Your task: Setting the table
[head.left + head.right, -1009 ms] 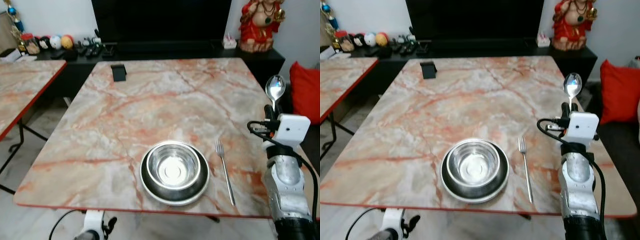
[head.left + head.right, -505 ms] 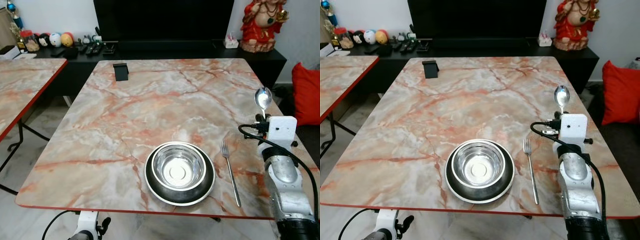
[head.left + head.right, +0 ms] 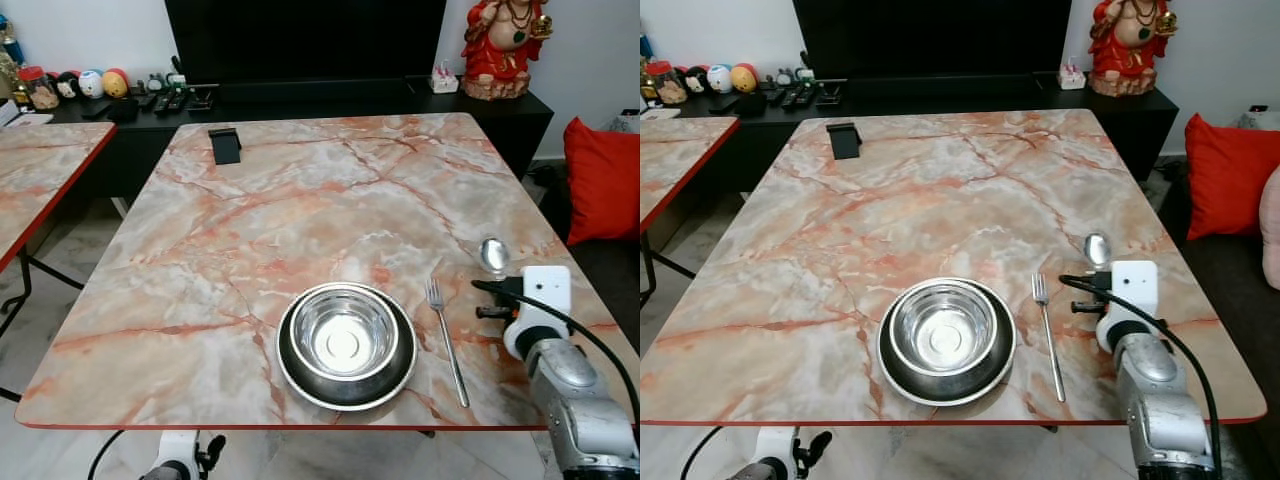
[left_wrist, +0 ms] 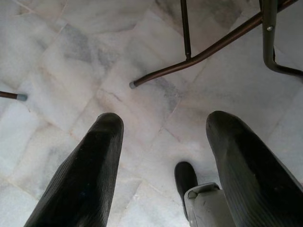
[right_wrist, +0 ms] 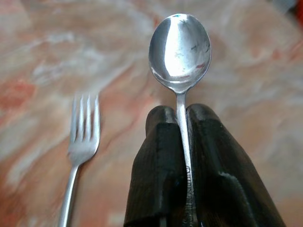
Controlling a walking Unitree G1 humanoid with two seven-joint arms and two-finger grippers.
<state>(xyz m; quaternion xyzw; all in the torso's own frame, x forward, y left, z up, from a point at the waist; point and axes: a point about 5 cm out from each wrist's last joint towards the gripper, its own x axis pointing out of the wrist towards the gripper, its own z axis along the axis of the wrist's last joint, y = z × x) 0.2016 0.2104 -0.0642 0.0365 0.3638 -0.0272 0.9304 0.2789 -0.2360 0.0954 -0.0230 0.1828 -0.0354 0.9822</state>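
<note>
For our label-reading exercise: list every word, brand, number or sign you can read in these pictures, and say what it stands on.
No text can be read anywhere.
Shiny steel spoon, pinched in the right gripper: faint marks low on the handle, too blurred to read.
Steel fork, round steel bowl, small black stand: no markings visible.

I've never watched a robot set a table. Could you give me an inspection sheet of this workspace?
Surface: marble-patterned table.
Job's things: steel bowl on dark plate; fork lying to its right; spoon.
Clutter: small black object at far left corner.
End effectors: right end effector shut on the spoon beside the fork; left end effector open, over the floor.
Cables: black cable on right arm.
Surroundings: second table, red statue, red cushion.
</note>
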